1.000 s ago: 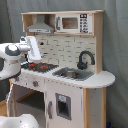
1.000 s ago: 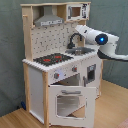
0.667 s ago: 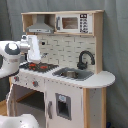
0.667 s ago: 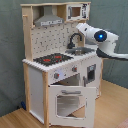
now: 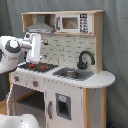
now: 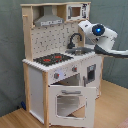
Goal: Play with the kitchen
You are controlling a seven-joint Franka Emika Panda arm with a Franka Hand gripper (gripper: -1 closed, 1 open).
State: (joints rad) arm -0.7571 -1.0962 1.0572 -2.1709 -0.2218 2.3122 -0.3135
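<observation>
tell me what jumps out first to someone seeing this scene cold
The toy kitchen fills both exterior views, white and light wood. In the second exterior view its oven door hangs open at the front, below the black-and-red stovetop. The white robot arm is held up in front of the kitchen.

the kitchen (image 5: 75,95) is white with light-wood edges in both exterior views. its stovetop (image 6: 52,59) is black with red burner rings. the sink (image 5: 72,74) is silver-grey, the faucet (image 5: 85,58) black. the hood (image 6: 49,21) is grey. the back panel (image 5: 62,50) is pale with a pattern of small dark marks. the microwave (image 5: 74,23) is white with a dark window. the arm (image 6: 100,34) is white with a blue light. the backdrop (image 6: 10,60) is grey-green, the floor (image 6: 112,107) light wood.
</observation>
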